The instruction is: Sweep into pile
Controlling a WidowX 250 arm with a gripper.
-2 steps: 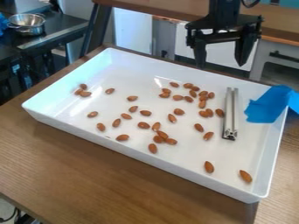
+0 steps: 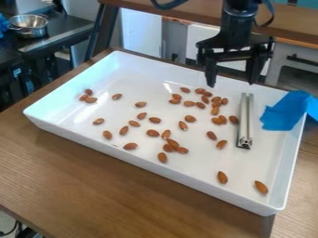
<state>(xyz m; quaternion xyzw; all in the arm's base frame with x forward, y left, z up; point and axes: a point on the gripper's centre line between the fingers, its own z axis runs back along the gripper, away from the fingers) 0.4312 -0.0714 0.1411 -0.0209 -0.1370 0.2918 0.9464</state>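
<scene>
far left, metal bowl (image 2: 29, 26) on dark counter (image 2: 71, 30), behind the wooden table (image 2: 93, 176). white tray (image 2: 115, 139) sits on that table, spanning most of its width. inside tray, left to right: almonds (image 2: 91, 100), three bunched near the left edge, then loose ones toward the back left corner and along the front edge. middle of tray: many more, scattered, with a small bunch touching each other nearer the front edge. right of middle, toward the back edge: denser group, several touching or nearly so, no single pile. black gripper (image 2: 231, 85) hangs fingers down above the back edge of the tray, right of its middle, arm coming in from the top; claw is wide, tips well apart, nothing between them. long metal tool (image 2: 243, 121) lies in the right part of the tray, one end toward the back edge, other toward the front, apart from the gripper; one almond just beside its left side. two more almonds lie apart from the rest, one forward of the tool, one near the front right corner. blue tape (image 2: 282, 114) at the back right corner, draped over the tray wall.
</scene>
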